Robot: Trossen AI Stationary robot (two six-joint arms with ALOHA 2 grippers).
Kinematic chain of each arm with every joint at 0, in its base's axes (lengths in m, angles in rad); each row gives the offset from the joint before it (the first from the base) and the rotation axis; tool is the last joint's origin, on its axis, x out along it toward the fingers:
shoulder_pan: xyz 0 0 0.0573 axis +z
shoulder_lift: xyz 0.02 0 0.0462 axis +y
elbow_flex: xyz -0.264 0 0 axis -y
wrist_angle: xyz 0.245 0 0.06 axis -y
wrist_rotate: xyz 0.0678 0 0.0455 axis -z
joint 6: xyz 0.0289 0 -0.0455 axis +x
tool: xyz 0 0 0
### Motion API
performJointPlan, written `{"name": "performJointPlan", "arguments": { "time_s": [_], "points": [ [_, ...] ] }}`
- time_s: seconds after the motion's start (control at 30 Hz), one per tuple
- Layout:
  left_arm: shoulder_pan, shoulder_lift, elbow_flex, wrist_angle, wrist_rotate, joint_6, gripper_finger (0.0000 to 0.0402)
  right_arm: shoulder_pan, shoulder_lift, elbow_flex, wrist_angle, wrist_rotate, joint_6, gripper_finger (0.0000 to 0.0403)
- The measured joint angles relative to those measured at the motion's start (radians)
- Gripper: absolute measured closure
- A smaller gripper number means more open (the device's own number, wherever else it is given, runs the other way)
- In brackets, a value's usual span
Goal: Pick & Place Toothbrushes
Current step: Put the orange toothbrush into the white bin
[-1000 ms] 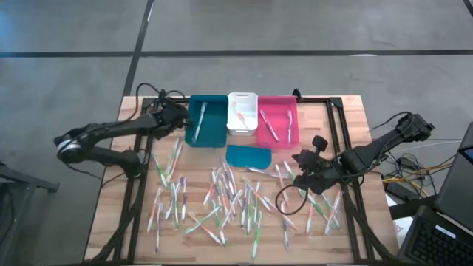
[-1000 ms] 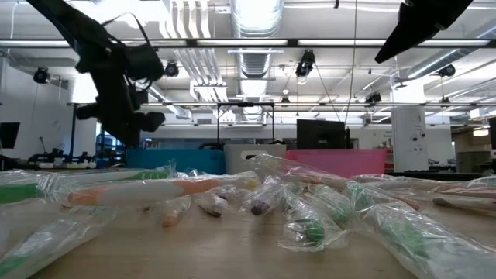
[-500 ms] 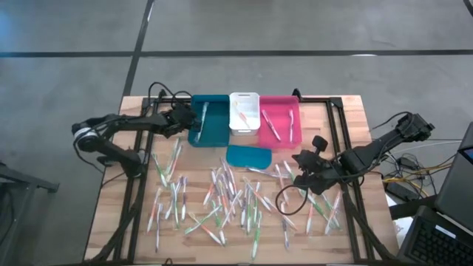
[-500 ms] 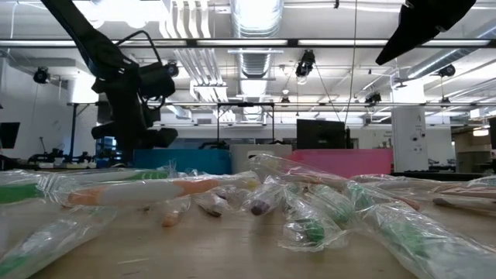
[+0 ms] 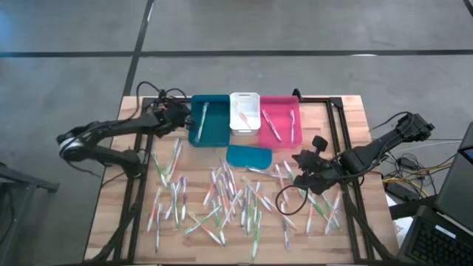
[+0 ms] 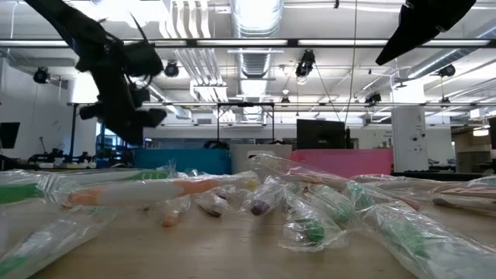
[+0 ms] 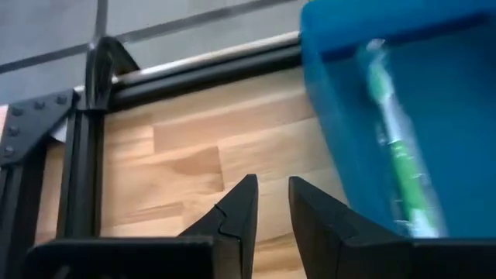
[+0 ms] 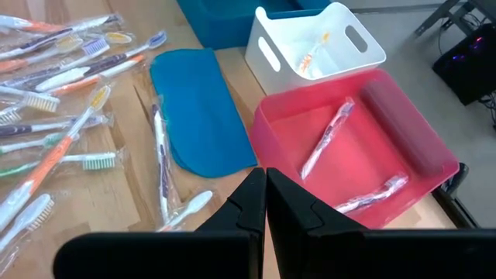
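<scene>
Many toothbrushes (image 5: 229, 196) in clear wrappers lie scattered over the wooden table's near half. One green and white toothbrush (image 7: 395, 147) lies in the teal bin (image 5: 211, 129) at the far side. My left gripper (image 7: 271, 182) hangs above bare table just left of that bin, slightly open, with nothing between its fingers. My right gripper (image 8: 265, 174) hovers shut and empty above the table's right part, near the pile's right end (image 5: 301, 176).
A white bin (image 5: 242, 112) and a pink bin (image 5: 279, 125), each holding toothbrushes, stand to the right of the teal bin. A flat teal lid-like piece (image 5: 248, 156) lies in front of them. A black frame rail (image 7: 194, 74) runs along the far edge.
My left gripper went right, toward the teal bin's left wall, then drew back to the left, ending about where it was a second ago. My right arm kept still.
</scene>
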Motion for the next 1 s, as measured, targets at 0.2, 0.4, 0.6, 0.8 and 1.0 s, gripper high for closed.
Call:
{"name": "performJointPlan", "arguments": {
  "time_s": [0.2,0.4,0.6,0.8,1.0],
  "points": [
    [-0.072,-0.185,0.000,0.004,0.094,0.043,0.0321,-0.001,0.000,0.000,0.002,0.000,-0.010,0.0394],
    [-0.211,-0.294,0.000,0.031,0.131,0.070,0.0321,-0.001,0.000,0.000,0.015,0.000,-0.010,0.0394],
    [-0.381,-0.311,0.000,0.133,0.141,0.136,0.0321,-0.001,0.000,0.000,0.071,-0.008,0.012,0.0394],
    [-0.566,-0.289,-0.013,0.256,0.053,0.194,0.0321,0.001,0.030,0.000,0.278,-0.141,-0.055,0.0394],
    [-0.711,-0.285,-0.066,0.452,-0.033,0.336,0.0321,0.033,0.160,0.000,0.411,-0.181,-0.084,0.0394]
  ]
}}
